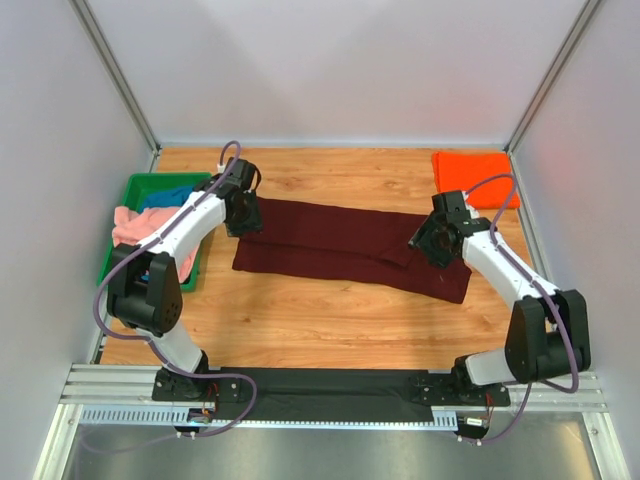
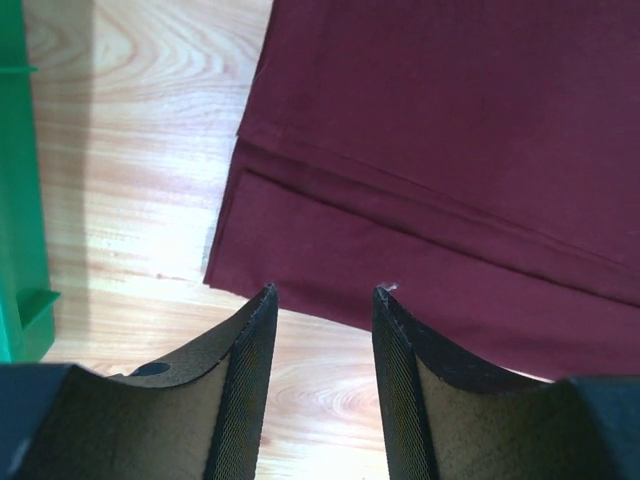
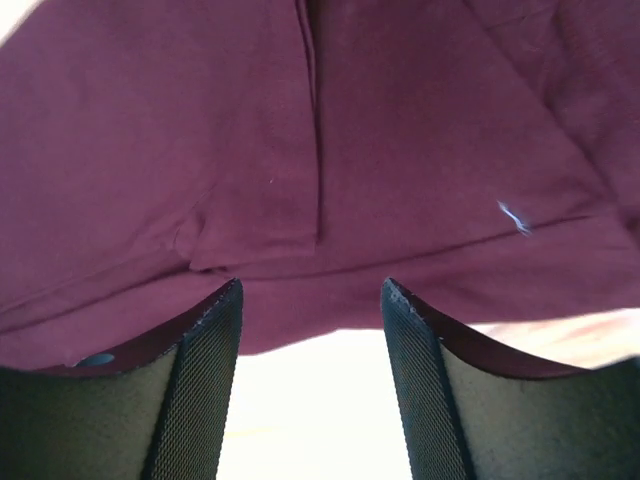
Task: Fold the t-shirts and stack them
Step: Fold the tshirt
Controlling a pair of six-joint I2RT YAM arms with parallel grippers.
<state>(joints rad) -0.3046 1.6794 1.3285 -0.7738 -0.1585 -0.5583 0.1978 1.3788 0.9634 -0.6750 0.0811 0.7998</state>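
Note:
A dark maroon t-shirt (image 1: 345, 248) lies folded into a long band across the middle of the wooden table. My left gripper (image 1: 240, 215) hovers over its left end, open, with nothing between the fingers; in the left wrist view the maroon t-shirt (image 2: 450, 170) lies just beyond the left gripper (image 2: 325, 292). My right gripper (image 1: 428, 243) hangs over the right end, open and empty; the right wrist view shows the maroon cloth (image 3: 320, 150) past the right gripper (image 3: 312, 288). A folded orange t-shirt (image 1: 474, 178) rests at the back right. Salmon-pink (image 1: 135, 228) and blue (image 1: 168, 193) t-shirts lie in the tray.
A green plastic tray (image 1: 128, 185) stands at the left edge of the table, close to my left arm; its green wall (image 2: 18, 200) shows at the left of the left wrist view. White enclosure walls ring the table. A black mat (image 1: 330, 385) lies by the arm bases.

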